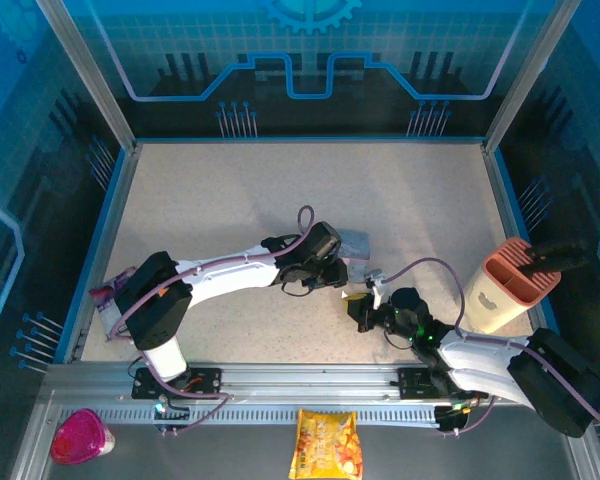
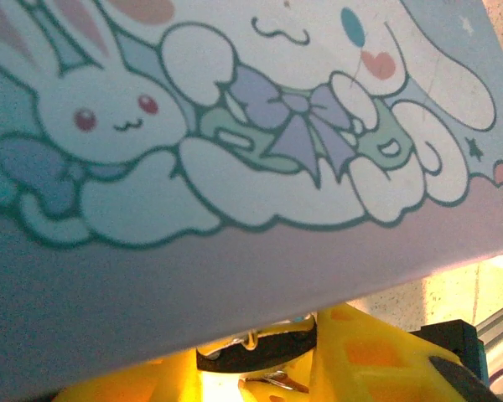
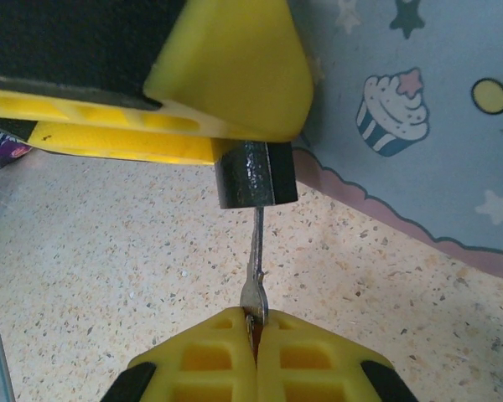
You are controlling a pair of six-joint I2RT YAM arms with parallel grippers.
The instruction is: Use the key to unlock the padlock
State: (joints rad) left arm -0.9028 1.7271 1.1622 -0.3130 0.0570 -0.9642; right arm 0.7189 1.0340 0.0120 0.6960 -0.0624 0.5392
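Observation:
The small dark padlock (image 3: 253,174) is clamped between my left gripper's yellow fingers (image 3: 226,75), its underside facing my right gripper (image 3: 253,331). That right gripper is shut on the bow of the thin silvery key (image 3: 256,251), whose blade runs straight up into the padlock's underside. In the left wrist view the padlock's dark body (image 2: 251,352) sits between my left gripper (image 2: 256,368) fingers, just under the edge of the pale blue cartoon tin (image 2: 260,126). From above, left gripper (image 1: 338,280) and right gripper (image 1: 363,312) meet mid-table beside the tin (image 1: 354,242).
A beige holder (image 1: 500,290) with a dark tool in it stands at the right edge. A purple packet (image 1: 105,297) lies at the left wall. In front of the front rail lie a snack bag (image 1: 325,445) and a pink item (image 1: 80,436). Blue walls enclose the speckled table (image 1: 230,200).

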